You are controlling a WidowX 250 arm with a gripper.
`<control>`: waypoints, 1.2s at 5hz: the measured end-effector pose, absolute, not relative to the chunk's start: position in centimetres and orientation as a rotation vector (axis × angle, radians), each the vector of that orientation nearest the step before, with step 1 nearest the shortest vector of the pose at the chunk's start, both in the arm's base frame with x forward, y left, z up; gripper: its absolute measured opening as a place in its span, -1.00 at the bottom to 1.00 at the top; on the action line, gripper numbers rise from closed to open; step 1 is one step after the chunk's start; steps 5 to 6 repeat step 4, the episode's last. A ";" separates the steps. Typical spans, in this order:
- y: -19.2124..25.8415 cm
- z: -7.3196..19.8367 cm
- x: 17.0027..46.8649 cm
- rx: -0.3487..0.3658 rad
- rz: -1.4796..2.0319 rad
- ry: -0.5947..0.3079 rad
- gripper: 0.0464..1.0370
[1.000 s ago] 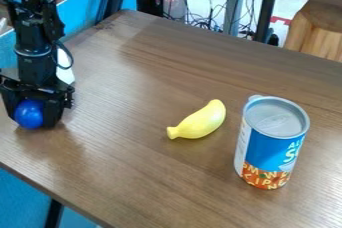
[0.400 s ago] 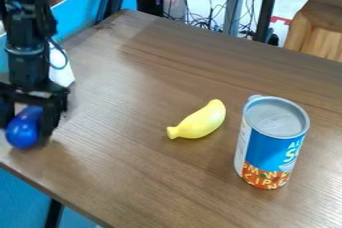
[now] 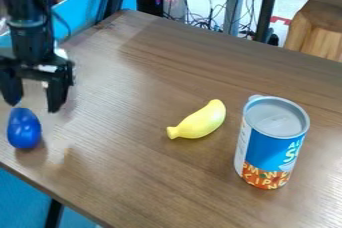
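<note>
The black gripper hangs over the table's left side, its two fingers spread wide with nothing between them. Just below the fingertips in the camera view, a shiny blue rounded object rests on the wood near the left edge, apart from the gripper. A yellow toy banana lies around the middle of the table, its narrow end pointing lower left. To its right stands an upright can with a blue and orange label and a silvery top.
The brown wooden table has its front left edge close to the blue object. Something white is partly hidden behind the gripper. Beyond the far edge are cables, a metal leg and a wooden stool.
The gripper first moved down and left with the blue object, then opened and rose off it. The blue object now lies free on the table. Banana and can have not moved.
</note>
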State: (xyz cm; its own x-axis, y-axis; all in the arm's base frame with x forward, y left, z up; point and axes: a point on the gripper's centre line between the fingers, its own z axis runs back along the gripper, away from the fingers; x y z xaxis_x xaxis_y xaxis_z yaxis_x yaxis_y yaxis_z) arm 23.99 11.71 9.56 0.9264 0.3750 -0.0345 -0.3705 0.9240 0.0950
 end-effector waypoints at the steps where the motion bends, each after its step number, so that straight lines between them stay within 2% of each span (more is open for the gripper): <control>1: 11.8 14.2 25.7 0.063 0.256 -0.028 0.93; 2: 13.5 18.1 26.7 0.055 0.151 -0.097 0.93; 3: 15.8 19.4 26.3 0.041 0.056 -0.061 0.93; 4: 18.1 18.2 26.1 0.030 0.061 0.015 0.93; 6: 18.1 18.2 26.1 0.030 0.061 0.015 0.93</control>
